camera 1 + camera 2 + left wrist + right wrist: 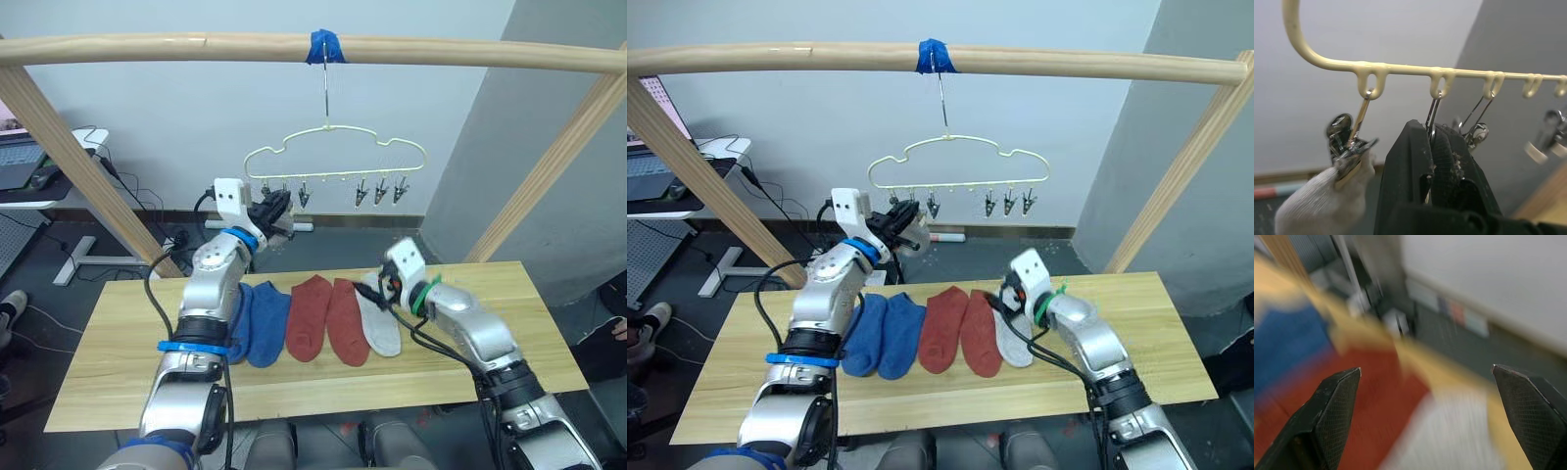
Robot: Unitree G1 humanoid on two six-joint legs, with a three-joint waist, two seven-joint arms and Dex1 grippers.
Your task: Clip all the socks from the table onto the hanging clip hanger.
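Note:
The cream clip hanger (pixel 335 152) hangs by its hook from the rail, with a row of metal clips under it. My left gripper (pixel 270 210) is raised to the hanger's left end, shut on the second clip (pixel 1433 113). A light grey sock (pixel 1322 208) hangs from the first clip beside it. On the table (pixel 118 343) lie two blue socks (pixel 259 323), two brick red socks (pixel 328 320) and one light grey sock (pixel 384 328) in a row. My right gripper (pixel 1425 369) is open, low over the grey sock's far end, its fingers (pixel 1334 401) holding nothing.
A thick wooden rail with blue tape (pixel 323 46) spans the top, carried by slanted wooden posts (pixel 73 162) at both sides. A desk with a laptop (pixel 22 164) stands at the far left. Bare tabletop lies left and right of the sock row.

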